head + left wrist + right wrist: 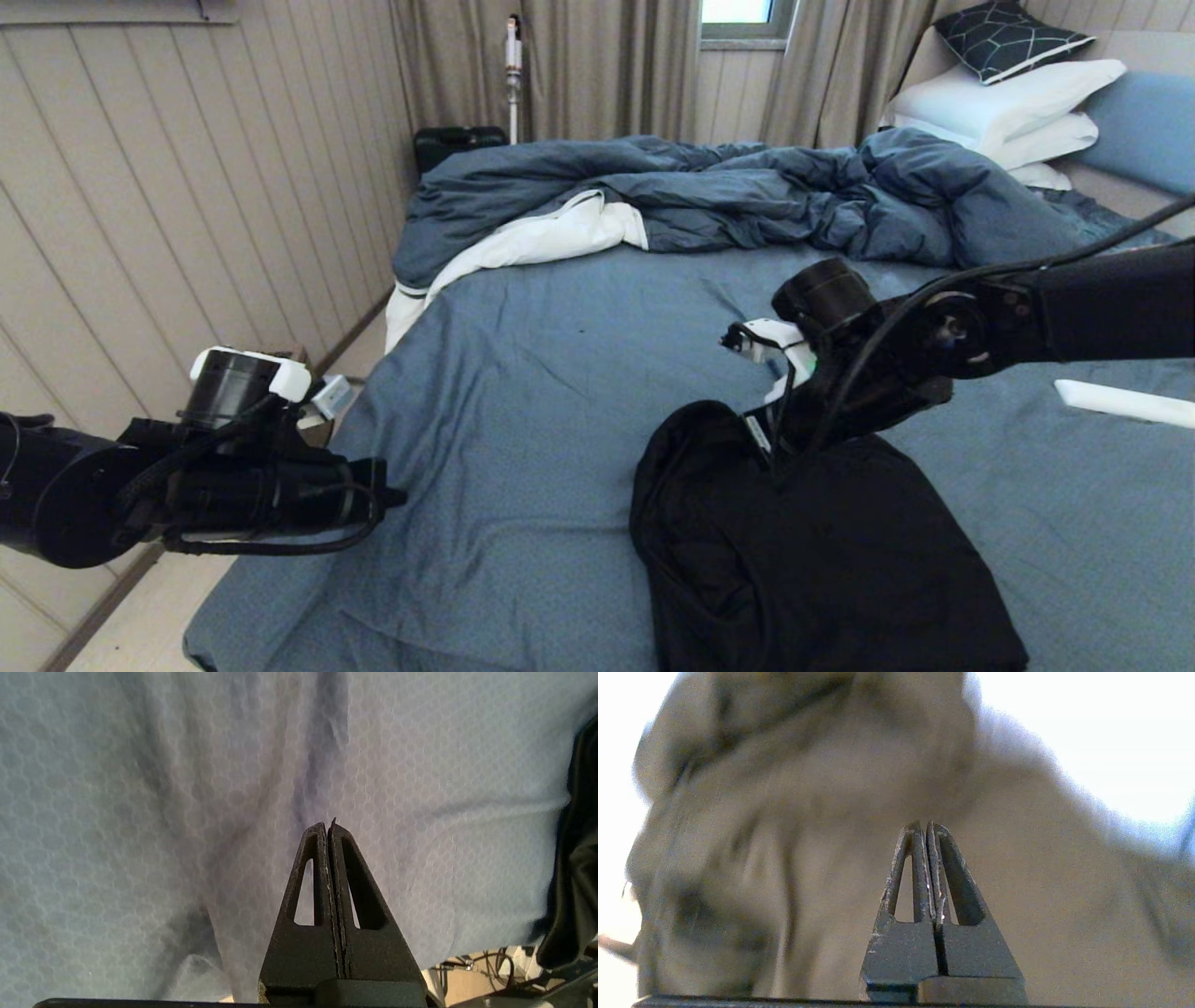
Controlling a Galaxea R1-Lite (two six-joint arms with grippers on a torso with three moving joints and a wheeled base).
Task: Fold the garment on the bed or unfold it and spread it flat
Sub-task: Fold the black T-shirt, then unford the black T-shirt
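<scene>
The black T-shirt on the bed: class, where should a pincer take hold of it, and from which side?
Probably the black T-shirt's raised, bunched fold at its far-left corner, coming from above. The rest lies flat on the bed sheet, offering little to pinch.

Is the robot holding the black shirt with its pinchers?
No. Both are shut on nothing: the right gripper is over the garment, the left gripper over the bed.
</scene>
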